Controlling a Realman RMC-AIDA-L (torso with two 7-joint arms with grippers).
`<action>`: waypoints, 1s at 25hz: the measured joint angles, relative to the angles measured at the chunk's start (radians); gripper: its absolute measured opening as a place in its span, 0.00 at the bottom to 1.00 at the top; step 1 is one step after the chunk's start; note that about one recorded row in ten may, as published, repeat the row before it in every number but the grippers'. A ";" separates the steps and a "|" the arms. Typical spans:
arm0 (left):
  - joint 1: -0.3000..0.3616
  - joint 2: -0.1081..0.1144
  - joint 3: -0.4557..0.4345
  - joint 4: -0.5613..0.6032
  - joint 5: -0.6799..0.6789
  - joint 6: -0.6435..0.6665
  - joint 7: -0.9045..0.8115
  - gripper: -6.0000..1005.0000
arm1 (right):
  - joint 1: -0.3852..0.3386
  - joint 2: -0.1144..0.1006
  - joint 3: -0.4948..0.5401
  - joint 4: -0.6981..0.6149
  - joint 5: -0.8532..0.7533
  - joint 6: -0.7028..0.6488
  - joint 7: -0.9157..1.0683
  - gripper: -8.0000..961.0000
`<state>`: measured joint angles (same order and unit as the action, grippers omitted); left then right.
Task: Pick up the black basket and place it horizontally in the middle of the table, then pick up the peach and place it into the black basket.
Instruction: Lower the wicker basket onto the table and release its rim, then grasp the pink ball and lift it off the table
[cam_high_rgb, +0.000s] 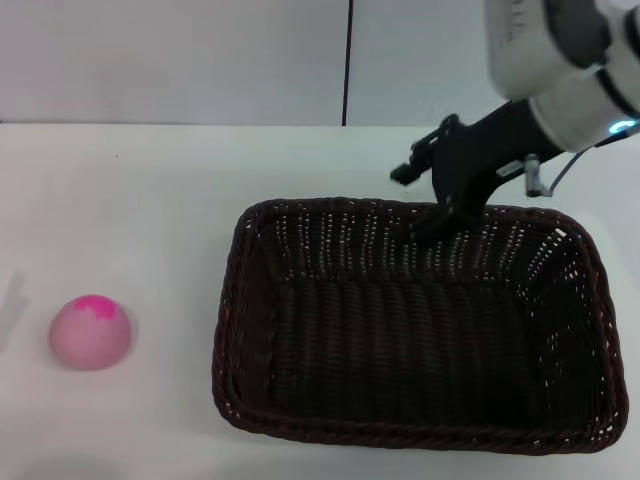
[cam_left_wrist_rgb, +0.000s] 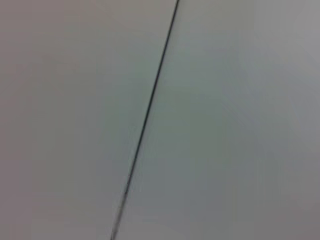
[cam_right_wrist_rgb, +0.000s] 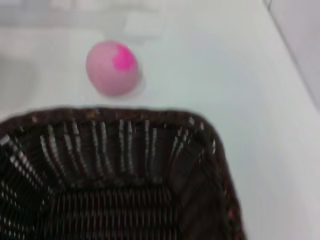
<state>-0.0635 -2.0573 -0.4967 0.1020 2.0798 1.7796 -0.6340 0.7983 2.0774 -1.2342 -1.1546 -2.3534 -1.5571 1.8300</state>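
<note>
The black basket (cam_high_rgb: 300, 250) lies lengthwise on the white table (cam_high_rgb: 130, 200), right of the middle. It fills the lower part of the right wrist view (cam_right_wrist_rgb: 120, 145). My right gripper (cam_high_rgb: 418, 205) is at the basket's far rim. Its jaws stand apart, one finger (cam_high_rgb: 402, 175) behind the rim and the other (cam_high_rgb: 432, 230) inside the basket. The peach (cam_high_rgb: 91, 332), pale pink with a magenta patch, sits on the table well to the left of the basket. It also shows in the right wrist view (cam_right_wrist_rgb: 112, 68). The left gripper is out of view.
A grey wall with a dark vertical seam (cam_high_rgb: 348, 60) stands behind the table's far edge. The left wrist view shows only this wall and its seam (cam_left_wrist_rgb: 145, 120). Bare tabletop lies between the peach and the basket.
</note>
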 joint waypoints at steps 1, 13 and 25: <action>-0.003 0.002 0.014 0.011 0.000 0.009 -0.010 0.86 | -0.023 0.000 0.002 -0.039 0.016 -0.008 0.002 0.46; -0.100 0.028 0.464 0.527 0.000 0.128 -0.383 0.83 | -0.500 0.005 0.124 -0.420 0.603 0.007 0.001 0.80; -0.092 -0.002 0.752 0.640 0.028 -0.054 -0.399 0.79 | -0.727 0.001 0.268 0.053 1.205 -0.122 -0.279 0.80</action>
<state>-0.1554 -2.0595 0.2549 0.7418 2.1075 1.7256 -1.0329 0.0709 2.0783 -0.9662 -1.1019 -1.1482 -1.6789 1.5511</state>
